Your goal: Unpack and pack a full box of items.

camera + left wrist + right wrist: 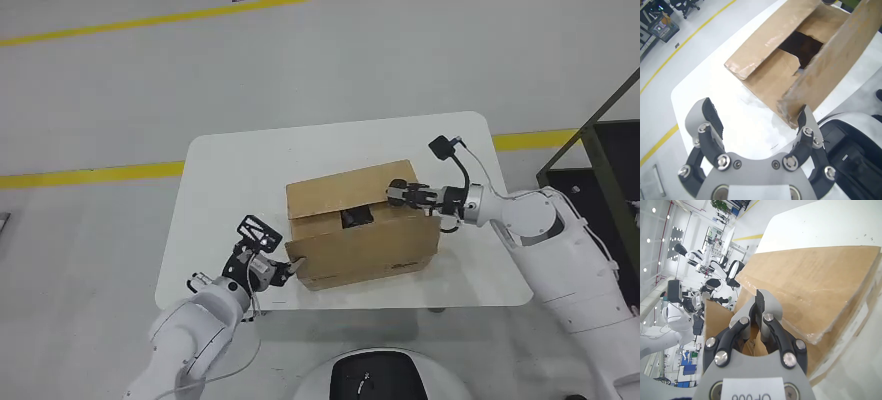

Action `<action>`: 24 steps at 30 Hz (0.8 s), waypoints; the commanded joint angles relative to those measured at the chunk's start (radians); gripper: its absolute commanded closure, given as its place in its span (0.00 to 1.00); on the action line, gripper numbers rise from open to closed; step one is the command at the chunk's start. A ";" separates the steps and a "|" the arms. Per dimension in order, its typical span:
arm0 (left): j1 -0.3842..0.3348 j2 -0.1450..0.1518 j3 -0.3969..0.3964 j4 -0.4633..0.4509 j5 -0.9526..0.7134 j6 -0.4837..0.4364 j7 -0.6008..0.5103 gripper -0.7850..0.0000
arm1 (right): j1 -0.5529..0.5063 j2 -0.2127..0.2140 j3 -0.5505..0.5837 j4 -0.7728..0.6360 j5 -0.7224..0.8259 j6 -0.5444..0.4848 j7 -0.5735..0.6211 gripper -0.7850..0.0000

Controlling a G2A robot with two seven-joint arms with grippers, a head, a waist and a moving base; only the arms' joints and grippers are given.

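Right jaws rest shut on box flap (810, 285) (left jaws gape at corner).

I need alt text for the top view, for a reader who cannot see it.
A cardboard box, its top partly open, stands on a white table. The right gripper, shut, rests on a top flap; the left gripper, open, sits at a box corner.

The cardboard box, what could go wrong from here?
The right gripper, shut, rests on a flap at its worn, taped edge; pressing hard could tear it. The open left gripper has one finger against the box corner, so it might shove the box toward the near table edge instead of steadying it.
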 commanded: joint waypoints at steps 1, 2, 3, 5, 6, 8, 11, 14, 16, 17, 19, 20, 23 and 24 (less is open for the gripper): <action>-0.055 -0.010 0.035 0.029 -0.024 0.048 -0.017 0.00 | -0.001 0.003 0.009 -0.004 0.004 -0.001 -0.006 1.00; -0.078 -0.015 0.049 0.044 -0.045 0.067 -0.027 0.00 | -0.002 0.004 0.013 -0.009 0.008 -0.003 -0.007 1.00; -0.102 -0.020 0.061 0.062 -0.054 0.086 -0.041 0.00 | -0.004 0.006 0.020 -0.016 0.010 -0.002 -0.010 1.00; -0.142 -0.028 0.092 0.090 -0.049 0.113 -0.060 0.00 | -0.010 0.010 0.035 -0.032 0.015 -0.002 -0.017 1.00; -0.158 -0.032 0.107 0.106 -0.053 0.122 -0.065 0.00 | -0.014 0.012 0.043 -0.044 0.015 -0.002 -0.024 1.00; -0.187 -0.040 0.131 0.141 -0.041 0.151 -0.078 0.00 | -0.024 0.017 0.059 -0.075 0.018 0.002 -0.028 1.00; -0.219 -0.051 0.167 0.177 -0.037 0.178 -0.090 0.00 | -0.038 0.022 0.073 -0.117 0.030 0.008 -0.021 1.00; -0.243 -0.060 0.192 0.208 -0.012 0.203 -0.103 0.00 | -0.047 0.023 0.061 -0.135 0.048 0.014 -0.002 1.00; -0.252 -0.065 0.211 0.221 0.008 0.211 -0.106 0.00 | -0.046 0.022 0.031 -0.129 0.029 0.024 0.007 1.00; -0.256 -0.068 0.216 0.226 0.011 0.215 -0.106 0.00 | -0.043 0.019 0.012 -0.122 0.016 0.025 0.003 1.00; -0.260 -0.072 0.224 0.236 0.015 0.219 -0.108 0.00 | -0.035 0.013 -0.023 -0.086 0.005 0.034 -0.021 1.00; -0.263 -0.074 0.226 0.240 0.025 0.221 -0.112 0.00 | -0.028 0.009 -0.040 -0.064 0.003 0.036 -0.040 1.00; -0.264 -0.078 0.229 0.243 0.029 0.226 -0.112 0.00 | -0.005 -0.004 -0.083 -0.004 0.010 0.042 -0.096 1.00; -0.264 -0.079 0.228 0.243 0.030 0.226 -0.113 0.00 | 0.002 -0.008 -0.098 0.008 0.008 0.043 -0.108 1.00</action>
